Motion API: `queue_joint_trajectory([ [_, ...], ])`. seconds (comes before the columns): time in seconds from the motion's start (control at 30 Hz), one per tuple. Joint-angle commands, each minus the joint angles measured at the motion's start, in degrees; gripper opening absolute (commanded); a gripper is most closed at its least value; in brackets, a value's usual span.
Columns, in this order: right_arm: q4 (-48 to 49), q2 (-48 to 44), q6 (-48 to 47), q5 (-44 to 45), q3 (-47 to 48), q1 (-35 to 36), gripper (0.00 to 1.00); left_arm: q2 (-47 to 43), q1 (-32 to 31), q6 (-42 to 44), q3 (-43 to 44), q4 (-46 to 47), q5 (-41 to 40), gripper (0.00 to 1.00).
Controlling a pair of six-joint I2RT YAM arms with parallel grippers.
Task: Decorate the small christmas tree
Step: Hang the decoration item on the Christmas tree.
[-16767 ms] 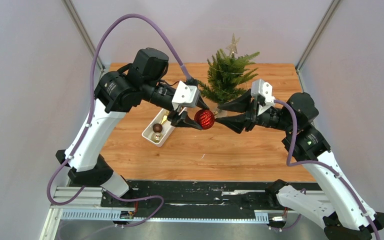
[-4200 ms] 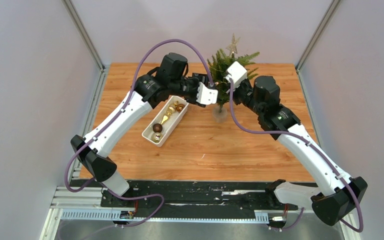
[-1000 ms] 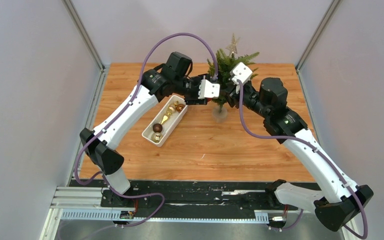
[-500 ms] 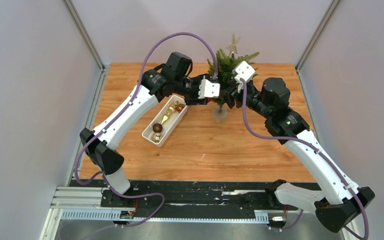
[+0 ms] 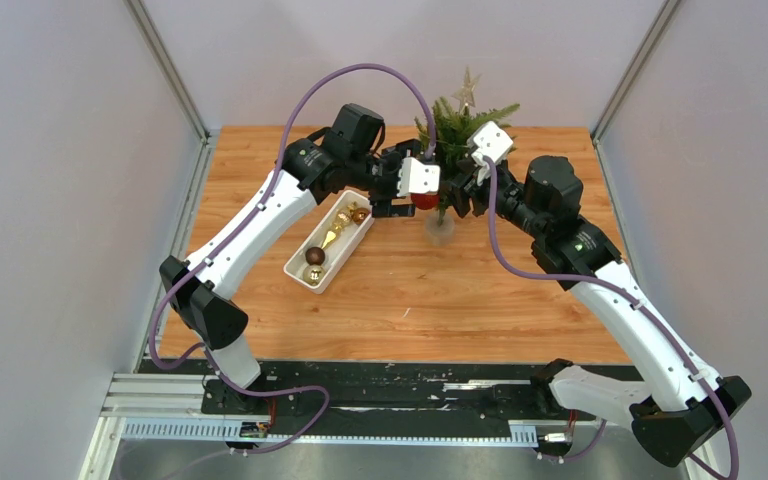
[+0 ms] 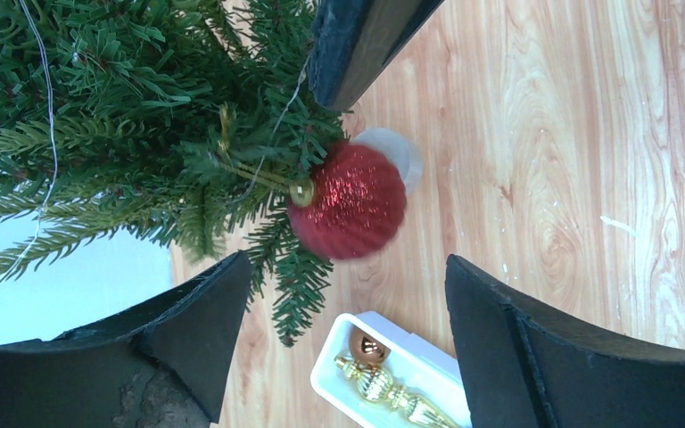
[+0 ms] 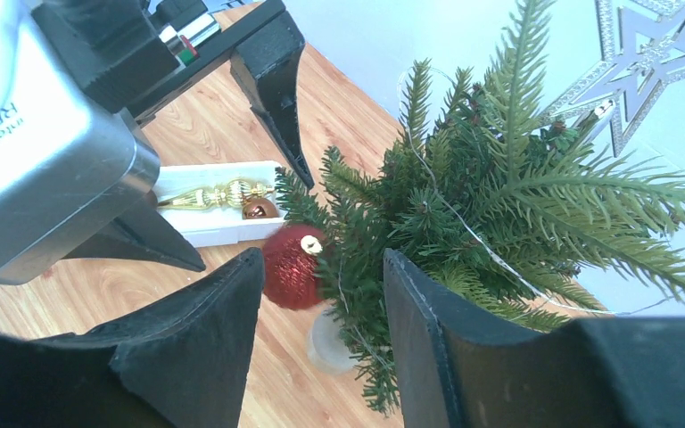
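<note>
Left wrist view: the red glitter ball hangs by its gold loop from a low branch of the small christmas tree. The tree stands on its clear round base toward the far side of the table, just to the right of the white tray. The left gripper has its 2 fingers wide apart, 1 on each side of the ball, gripping nothing. The right gripper also shows its fingers apart, with the ball and the lower needles seen through the gap and nothing clamped. Judgement: the ball appears hung, so the hazard lies in the withdrawal. Both arms are close against the foliage. A finger that catches a branch or the thin wire threaded through the needles could drag the tree, and a light tree on so small a base is likely to tip. The loop sits near the branch tip, so a knock could slide it off and drop the ball onto the table. The ball's outline is slightly blurred, so it may be swinging.
</note>
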Motion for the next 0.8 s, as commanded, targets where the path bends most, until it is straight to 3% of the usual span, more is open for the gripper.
queue_joint_trajectory([
  [0.0, 2.2, -1.0, 1.0, -0.3, 1.6, 0.0, 0.54, -1.9, 0.1, -1.0, 0.9, 0.8, 0.9, 0.89],
  [0.33, 2.0, -1.8, 2.1, -1.0, 1.9, 0.0, 0.56, -4.3, 0.2, -4.1, 2.5, -1.6, 1.6, 0.9],
  [0.57, 0.7, -3.5, 5.3, -7.5, 2.4, 0.0, 0.63, -10.4, 2.7, -14.7, 3.3, -5.5, 5.6, 0.93],
  [0.77, -0.2, -4.5, 6.0, -10.8, 1.9, 0.0, 0.71, -17.2, 6.6, -22.7, -0.8, -7.2, 8.4, 1.0],
])
